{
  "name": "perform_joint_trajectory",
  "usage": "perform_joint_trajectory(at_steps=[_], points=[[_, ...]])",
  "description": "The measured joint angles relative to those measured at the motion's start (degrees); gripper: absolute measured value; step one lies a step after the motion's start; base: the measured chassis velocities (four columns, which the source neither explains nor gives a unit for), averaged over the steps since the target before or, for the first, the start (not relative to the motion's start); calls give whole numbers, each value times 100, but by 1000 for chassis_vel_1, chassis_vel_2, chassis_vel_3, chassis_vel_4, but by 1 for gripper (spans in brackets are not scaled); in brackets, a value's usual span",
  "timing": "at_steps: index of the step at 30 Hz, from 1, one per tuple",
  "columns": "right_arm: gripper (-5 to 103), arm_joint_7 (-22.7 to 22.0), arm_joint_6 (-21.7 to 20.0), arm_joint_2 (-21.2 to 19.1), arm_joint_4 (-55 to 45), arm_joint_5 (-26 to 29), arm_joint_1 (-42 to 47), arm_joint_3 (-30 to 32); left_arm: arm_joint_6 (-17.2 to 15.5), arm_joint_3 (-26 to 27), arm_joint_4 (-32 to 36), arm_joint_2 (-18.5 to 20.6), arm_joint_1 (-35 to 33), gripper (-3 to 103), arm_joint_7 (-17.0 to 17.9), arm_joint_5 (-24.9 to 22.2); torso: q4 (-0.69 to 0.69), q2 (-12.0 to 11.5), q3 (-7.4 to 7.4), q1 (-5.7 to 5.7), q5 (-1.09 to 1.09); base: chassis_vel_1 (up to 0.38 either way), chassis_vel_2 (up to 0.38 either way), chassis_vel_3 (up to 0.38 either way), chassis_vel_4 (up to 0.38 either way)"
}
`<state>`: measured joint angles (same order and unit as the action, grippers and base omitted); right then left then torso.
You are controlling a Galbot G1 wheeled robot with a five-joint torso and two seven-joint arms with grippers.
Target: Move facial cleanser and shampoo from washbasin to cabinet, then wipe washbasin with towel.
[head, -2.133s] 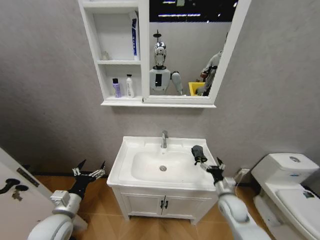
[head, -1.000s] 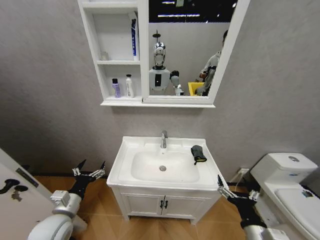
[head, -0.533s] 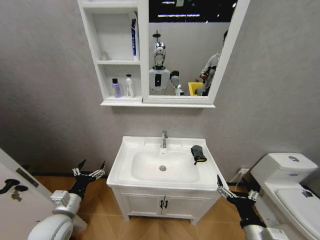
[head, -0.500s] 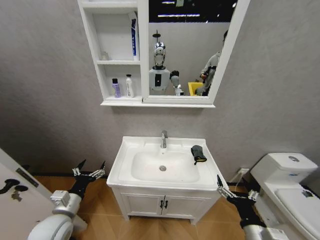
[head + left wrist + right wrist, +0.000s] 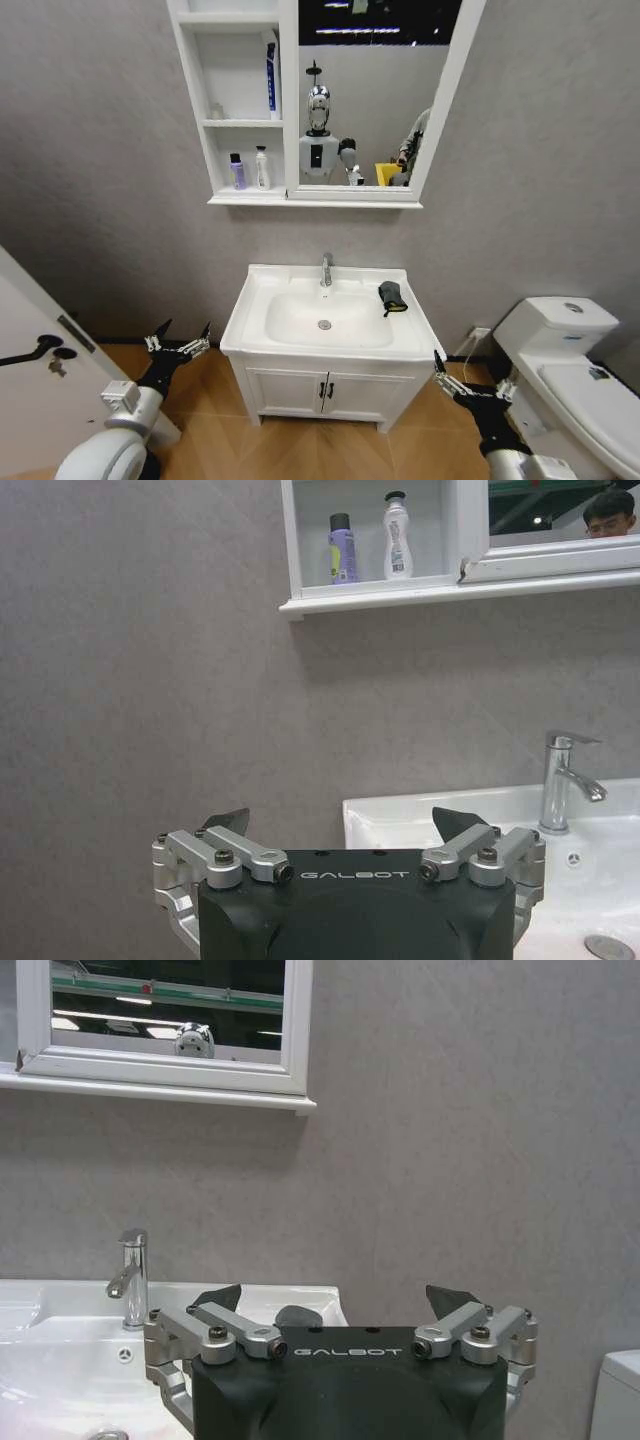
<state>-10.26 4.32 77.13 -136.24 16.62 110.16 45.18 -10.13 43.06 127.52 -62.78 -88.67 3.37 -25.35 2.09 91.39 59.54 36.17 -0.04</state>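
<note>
Towel (image 5: 391, 296) lies on the washbasin (image 5: 250, 335) rim; left claw (image 5: 178, 338) and right claw (image 5: 468, 381) hang spread, low beside it.

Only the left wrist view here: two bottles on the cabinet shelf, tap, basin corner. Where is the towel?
Observer: The towel lies on the washbasin rim, right of the bowl, nothing gripping it.
Operator: And the right gripper?
Observer: The right gripper is open, low between the vanity cupboard and the toilet.
Operator: Anything above the bottles?
Observer: A blue-and-white tube stands in the compartment above.
</note>
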Motion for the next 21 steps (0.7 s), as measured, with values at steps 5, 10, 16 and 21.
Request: perform_joint_trajectory(at_steps=[5, 10, 16, 21], points=[[100, -1, 0, 0, 3, 0, 0, -1, 1, 1, 1, 0, 0, 100, 1, 0, 2, 0, 1, 1, 6, 293, -289, -284, 282], [100, -3, 1, -1, 4, 0, 0, 0, 1, 1, 0, 0, 0, 100, 1, 0, 1, 1, 0, -1, 0, 318, -344, -322, 322], [100, -3, 3, 0, 5, 0, 1, -1, 1, 0, 0, 0, 0, 100, 1, 0, 0, 1, 1, -1, 8, 380, -368, -357, 355], [100, -2, 5, 0, 4, -1, 1, -1, 0, 0, 1, 0, 0, 100, 2, 0, 1, 2, 0, -1, 1, 357, -375, -337, 352]])
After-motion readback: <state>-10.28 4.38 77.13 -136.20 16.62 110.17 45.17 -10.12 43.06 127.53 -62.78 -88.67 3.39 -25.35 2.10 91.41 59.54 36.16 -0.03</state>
